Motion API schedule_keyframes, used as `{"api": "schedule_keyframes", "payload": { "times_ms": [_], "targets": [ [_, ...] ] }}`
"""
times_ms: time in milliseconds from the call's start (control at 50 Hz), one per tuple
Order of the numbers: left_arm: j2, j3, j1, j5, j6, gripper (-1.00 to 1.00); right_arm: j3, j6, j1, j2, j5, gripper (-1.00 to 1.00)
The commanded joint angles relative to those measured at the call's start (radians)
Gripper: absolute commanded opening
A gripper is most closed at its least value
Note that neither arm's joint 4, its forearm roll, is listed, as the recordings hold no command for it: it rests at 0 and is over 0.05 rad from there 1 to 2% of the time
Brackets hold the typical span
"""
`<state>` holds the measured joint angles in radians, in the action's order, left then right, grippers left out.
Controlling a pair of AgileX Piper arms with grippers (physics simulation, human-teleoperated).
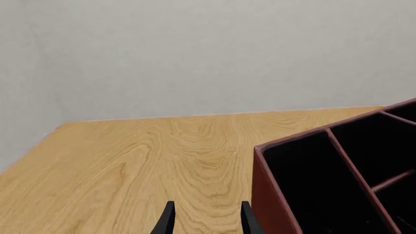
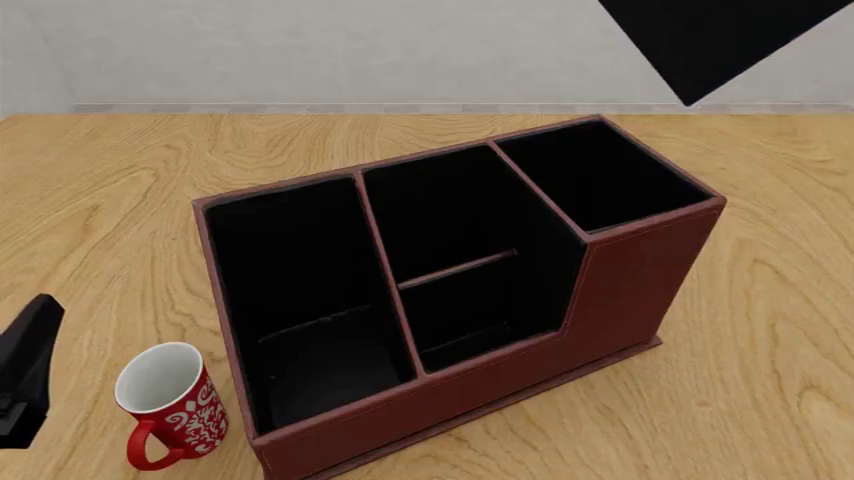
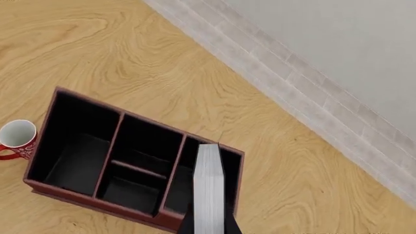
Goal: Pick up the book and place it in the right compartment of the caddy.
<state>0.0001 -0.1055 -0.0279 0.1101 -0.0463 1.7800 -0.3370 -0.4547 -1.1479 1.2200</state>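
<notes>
Item: caddy (image 2: 627, 290), reddish-brown box with black interior, three sections, standing on the wooden counter (image 2: 120, 200), angled so its taller end lies far and right.
Item: right compartment (image 2: 601, 175), smallest section at the taller end, seen open at the top in the front view.
Item: book (image 3: 209, 190), black covers, white page edges toward the right wrist camera, held edge-on in the air above the right compartment; its black cover shows at the upper right of the front view.
Item: right pincer, out of clear sight behind the book; closed on it.
Item: left pincer (image 1: 206, 218), fingers apart, holding nothing, low over the counter just left of the caddy.
Item: red mug (image 2: 171, 402), white-patterned, upright, near left, just beside the caddy's large section.
</notes>
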Motion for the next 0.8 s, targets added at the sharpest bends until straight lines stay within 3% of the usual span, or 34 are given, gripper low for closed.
{"api": "schedule_keyframes", "payload": {
  "times_ms": [20, 440, 480, 800],
  "targets": [
    [0.0, 0.009, -0.002, -0.002, 0.001, 1.0, 0.04, 0.042, 0.018, -0.053, 0.0, -1.0],
    [0.0, 0.034, 0.003, -0.021, 0.003, 1.0, -0.018, 0.046, 0.135, -0.097, 0.0, -1.0],
    [0.0, 0.034, 0.0, -0.021, 0.002, 1.0, 0.002, 0.07, 0.122, -0.101, 0.0, -1.0],
    [0.0, 0.033, -0.002, -0.012, 0.002, 1.0, 0.016, 0.106, 0.129, -0.133, 0.0, -1.0]
  ]
}}
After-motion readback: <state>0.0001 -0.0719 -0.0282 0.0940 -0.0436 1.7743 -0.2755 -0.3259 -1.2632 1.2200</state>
